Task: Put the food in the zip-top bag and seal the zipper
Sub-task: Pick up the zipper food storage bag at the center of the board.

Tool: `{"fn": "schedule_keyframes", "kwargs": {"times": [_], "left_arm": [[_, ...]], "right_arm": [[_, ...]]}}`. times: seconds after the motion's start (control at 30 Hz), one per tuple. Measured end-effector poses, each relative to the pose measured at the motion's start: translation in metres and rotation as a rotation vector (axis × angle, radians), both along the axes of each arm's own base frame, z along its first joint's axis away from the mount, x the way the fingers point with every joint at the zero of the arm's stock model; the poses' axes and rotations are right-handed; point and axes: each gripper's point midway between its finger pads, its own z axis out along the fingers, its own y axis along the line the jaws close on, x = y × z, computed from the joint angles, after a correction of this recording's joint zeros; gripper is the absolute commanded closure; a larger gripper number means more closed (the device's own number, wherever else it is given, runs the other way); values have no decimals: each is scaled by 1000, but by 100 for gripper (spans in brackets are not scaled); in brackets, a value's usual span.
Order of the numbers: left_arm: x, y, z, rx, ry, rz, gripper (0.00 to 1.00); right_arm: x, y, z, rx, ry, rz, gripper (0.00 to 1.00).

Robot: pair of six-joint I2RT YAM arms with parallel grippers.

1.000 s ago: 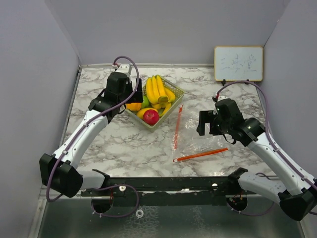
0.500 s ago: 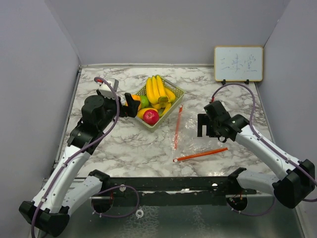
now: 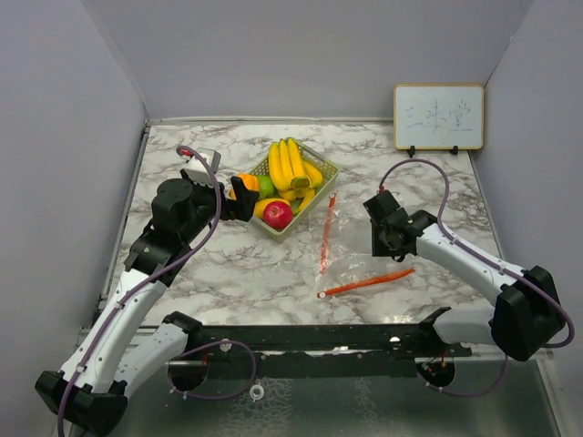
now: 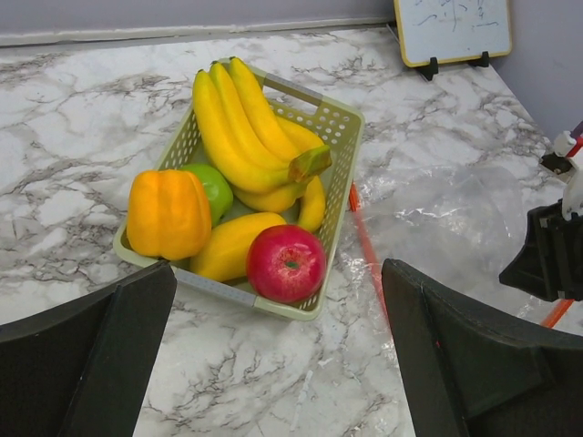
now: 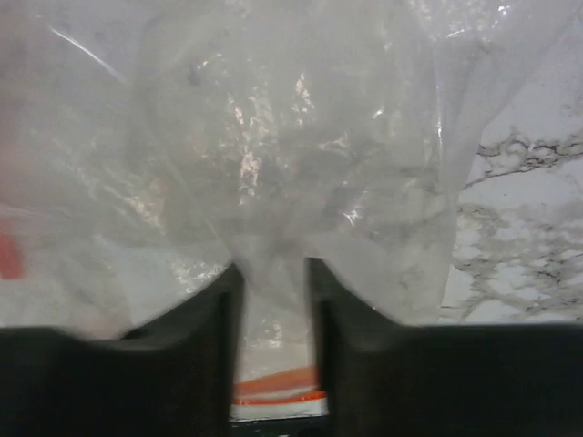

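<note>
Nearest the arm bases, one orange zipper strip (image 3: pixel 366 283) of the clear zip-top bag (image 3: pixel 357 255) is lying flat on the marble table (image 3: pixel 228 273). The second zipper strip (image 3: pixel 326 232) is angling away from it toward the basket, so the two strips are lying apart, not pressed together. Just beyond the near strip, the right gripper (image 5: pixel 271 296) is bearing down on the bag's right side, its fingers (image 5: pixel 219 319) drawn close together and still closing on the film. Across the table, the left gripper (image 3: pixel 239 198) is pointing at the basket from just beside its left corner, fingers (image 4: pixel 91 355) spread wide and holding nothing. The pale green mesh basket (image 4: pixel 342 127) is sitting left of the bag, and all the food is resting inside it. The red apple (image 4: pixel 285 262) is lying at the near corner, touching a single banana (image 4: pixel 228 246). An orange-yellow fruit (image 4: pixel 168 212) is sitting to the left with the green lime (image 4: pixel 214 187) tucked behind it, and a bunch of bananas (image 4: pixel 239 118) is stretching toward the far corner. At the far right, a small whiteboard (image 3: pixel 438 116) is standing against the back wall.
</note>
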Motion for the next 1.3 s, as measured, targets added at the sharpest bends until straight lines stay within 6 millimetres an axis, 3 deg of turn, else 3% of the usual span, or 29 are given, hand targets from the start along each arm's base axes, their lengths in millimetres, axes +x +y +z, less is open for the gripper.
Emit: {"fn": "schedule_keyframes", "kwargs": {"times": [0.17, 0.27, 0.4, 0.5, 0.57, 0.67, 0.8, 0.87, 1.03, 1.17, 1.3], "left_arm": [[-4, 0, 2, -4, -3, -7, 2], [-8, -1, 4, -12, -4, -22, 5], [-19, -8, 13, -47, -19, -75, 10], [-31, -19, 21, -105, -40, -152, 11], [-38, -27, 20, -149, -42, -198, 11], [-47, -39, 10, -217, -12, -261, 12], [-55, -52, 4, -303, 26, -330, 10], [-58, -57, 7, -341, 26, -359, 2], [-63, -60, 15, -422, -24, -387, 1], [-64, -63, 3, -484, -62, -402, 1], [-61, -74, 0, -521, -79, -432, 1]], "right_arm": [[4, 5, 1, 16, -12, 15, 98], [11, 9, 15, 41, -52, 15, 98], [27, 17, 64, 132, -195, -18, 98], [36, 22, 113, 252, -343, -75, 98], [40, 25, 143, 346, -438, -124, 98], [43, 28, 172, 469, -530, -192, 98], [47, 28, 200, 604, -614, -289, 98], [47, 26, 209, 642, -643, -324, 98], [46, 24, 242, 808, -719, -414, 98], [47, 35, 262, 962, -730, -451, 98], [55, 53, 268, 1090, -691, -468, 98]]}}
